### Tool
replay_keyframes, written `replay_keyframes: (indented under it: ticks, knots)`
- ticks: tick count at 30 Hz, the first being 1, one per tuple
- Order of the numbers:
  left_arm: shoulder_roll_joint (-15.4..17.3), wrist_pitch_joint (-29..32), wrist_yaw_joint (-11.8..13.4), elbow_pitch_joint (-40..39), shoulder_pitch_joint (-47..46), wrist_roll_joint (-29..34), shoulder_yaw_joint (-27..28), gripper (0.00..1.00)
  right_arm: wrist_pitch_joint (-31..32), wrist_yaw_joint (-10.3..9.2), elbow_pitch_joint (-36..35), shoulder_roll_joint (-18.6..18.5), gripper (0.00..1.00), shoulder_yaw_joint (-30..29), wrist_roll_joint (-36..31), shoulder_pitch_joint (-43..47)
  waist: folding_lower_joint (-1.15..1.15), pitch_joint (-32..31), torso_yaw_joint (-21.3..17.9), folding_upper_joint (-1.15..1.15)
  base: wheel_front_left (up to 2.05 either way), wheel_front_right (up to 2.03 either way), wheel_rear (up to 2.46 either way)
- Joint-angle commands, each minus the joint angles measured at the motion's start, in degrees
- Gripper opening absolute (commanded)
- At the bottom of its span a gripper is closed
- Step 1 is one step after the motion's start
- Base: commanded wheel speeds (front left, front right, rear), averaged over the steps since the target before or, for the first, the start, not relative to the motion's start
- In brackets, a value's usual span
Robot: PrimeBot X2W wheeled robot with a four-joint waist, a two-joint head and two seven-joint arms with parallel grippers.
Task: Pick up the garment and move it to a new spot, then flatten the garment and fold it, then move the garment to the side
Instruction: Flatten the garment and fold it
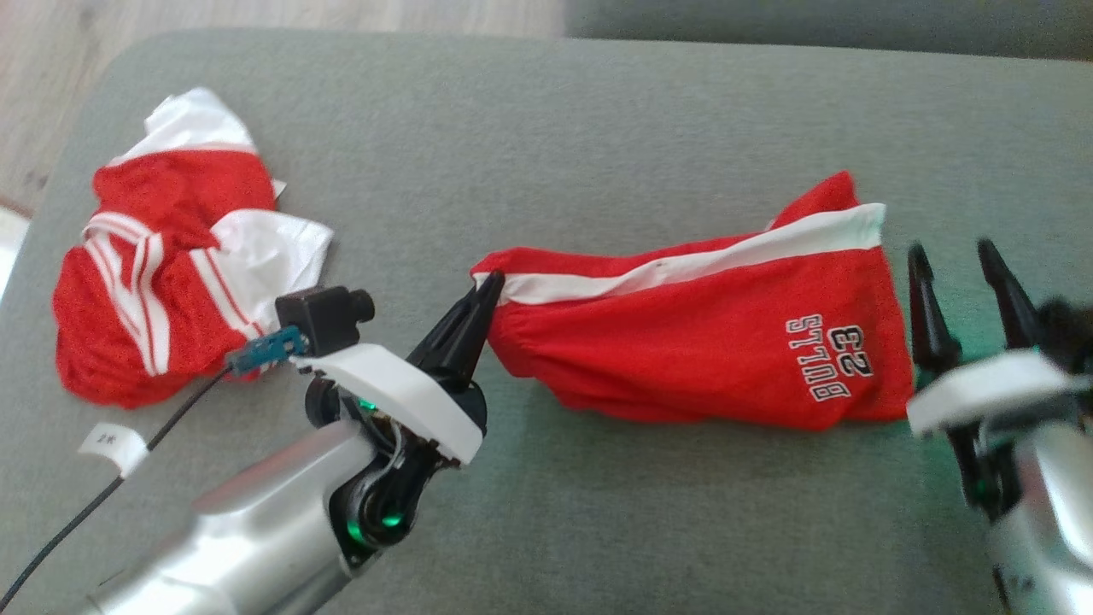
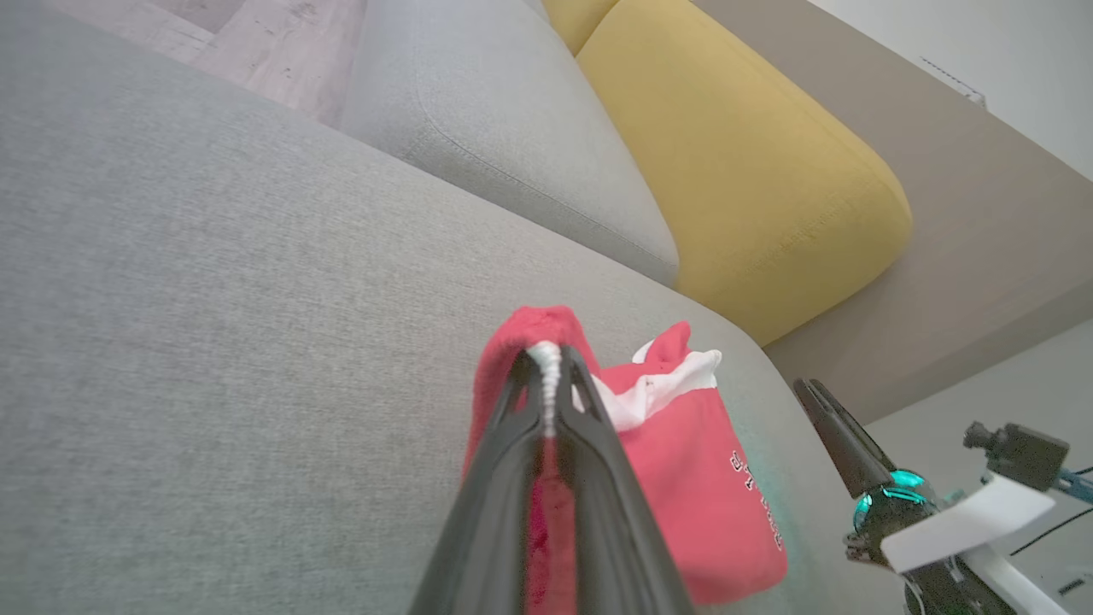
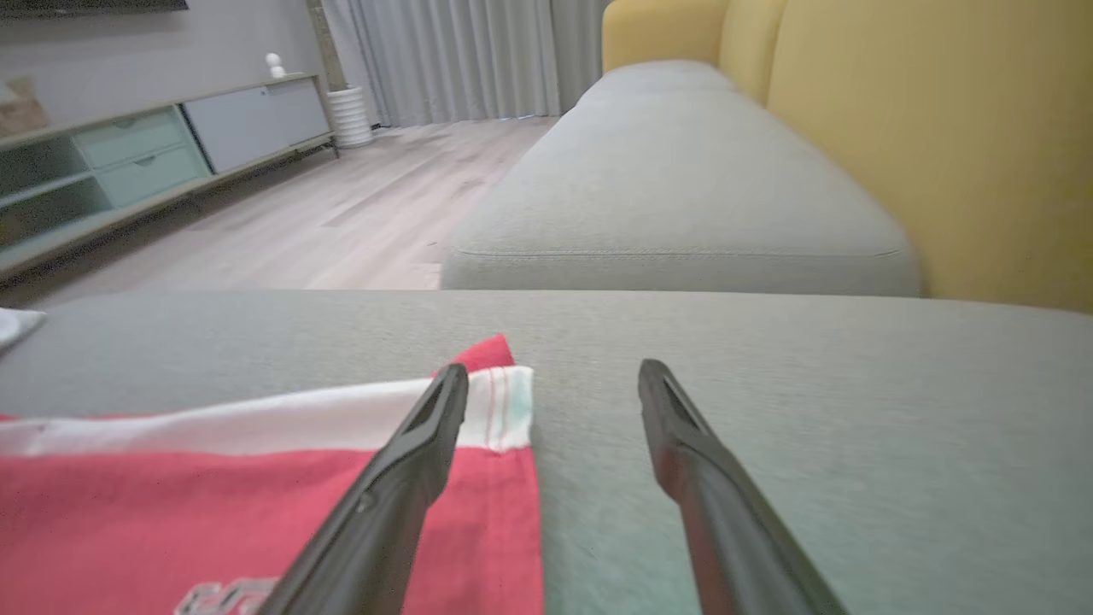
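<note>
The red shorts (image 1: 700, 342), mid-right on the cushion (image 1: 546, 128), are clamped at the left end by the left gripper (image 1: 487, 295), but w/ the right gripper (image 1: 954, 252) spread wide and empty, bunching may be caused by one-sided pull.

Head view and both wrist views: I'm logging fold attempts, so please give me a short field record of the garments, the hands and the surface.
garment in work: red fabric shorts with a white side stripe and BULLS 23 print, lying stretched out
left hand: shut on the shorts' left end, at the white stripe
right hand: open, beside the shorts' right edge, gripping nothing
other item: crumpled red and white garment, far left, apart from the shorts
surface: grey fabric sofa seat
behind: yellow cushion
</note>
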Motion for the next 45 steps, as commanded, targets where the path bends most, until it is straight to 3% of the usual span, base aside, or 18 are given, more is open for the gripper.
replay_keyframes:
  ticks: [1, 5, 9, 16, 26, 27, 28, 30, 31, 32, 39, 45]
  knots:
    - [0.8, -0.9, -0.5, -0.6, -3.2, 0.7, 2.6, 0.0, 1.5, 0.26, -0.1, -1.9, 1.0, 3.8, 4.6, -3.5, -0.01, 1.8, 2.1, 0.0, 0.0, 0.0, 0.0]
    - [0.0, -1.0, -1.3, 1.2, -4.1, 1.7, 2.5, 0.0, 6.7, 0.26, 2.5, -7.8, 1.0, 11.4, 18.8, -7.9, -0.01, 2.8, 3.9, 0.0, 0.0, 0.0, 0.0]
    - [-0.7, -1.0, -2.2, 2.9, -4.8, 2.3, 2.4, 0.0, 9.5, 0.26, 2.9, -13.3, 1.0, 17.6, 28.0, -9.9, -0.01, 3.3, 5.0, 0.0, 0.0, 0.0, 0.0]
    - [-1.9, -0.9, -3.2, 5.1, -5.4, 2.6, 2.2, 0.0, 9.9, 0.26, 3.3, -19.2, 1.0, 27.0, 35.1, -13.3, -0.01, 3.7, 6.0, 0.0, 0.0, 0.0, 0.0]
    - [-4.1, -0.8, -4.8, 7.7, -5.8, 2.7, 1.8, 0.0, 11.1, 0.26, 7.2, -22.7, 1.0, 34.6, 43.2, -17.6, -0.01, 4.0, 7.7, 0.0, 0.0, 0.0, 0.0]
    - [-4.3, -0.8, -4.9, 8.0, -5.8, 2.7, 1.8, 0.0, 11.0, 0.26, 7.4, -22.9, 0.79, 35.2, 43.9, -17.9, -0.01, 4.0, 7.8, 0.0, 0.0, 0.0, 0.0]
    - [-4.5, -0.8, -5.1, 8.2, -5.8, 2.7, 1.8, 0.0, 10.8, 0.26, 7.6, -23.1, 0.5, 35.8, 44.5, -18.1, -0.01, 3.9, 7.8, 0.0, 0.0, 0.0, 0.0]
    - [-4.7, -0.8, -5.2, 8.7, -5.7, 2.6, 1.7, 0.0, 10.0, 0.26, 7.7, -23.4, 0.3, 37.1, 45.4, -18.6, -0.01, 3.6, 7.7, 0.0, 0.0, 0.0, 0.0]
    - [-4.7, -0.8, -5.3, 8.9, -5.7, 2.5, 1.7, 0.0, 9.5, 0.26, 7.6, -23.6, 0.07, 37.9, 45.7, -18.8, -0.01, 3.5, 7.7, 0.0, 0.0, 0.0, 0.0]
    - [-4.8, -0.8, -5.4, 9.1, -5.6, 2.5, 1.8, 0.0, 8.8, 0.26, 7.5, -23.8, 0.0, 38.6, 45.9, -19.0, -0.01, 3.3, 7.5, 0.0, 0.0, 0.0, 0.0]
    - [-4.2, -1.0, -5.7, 10.0, -5.5, 2.9, 2.1, 0.0, 5.3, 0.26, 6.3, -24.9, 0.0, 42.8, 47.8, -20.7, -0.01, 2.0, 5.9, 0.0, 0.0, 0.0, 0.0]
    - [-2.8, -2.0, -6.4, 8.8, -9.5, 6.4, 4.7, 0.0, -0.1, 0.26, 4.9, -27.5, 0.0, 43.4, 48.2, -27.1, -0.01, 1.4, 1.8, 0.0, 0.0, 0.0, 0.0]
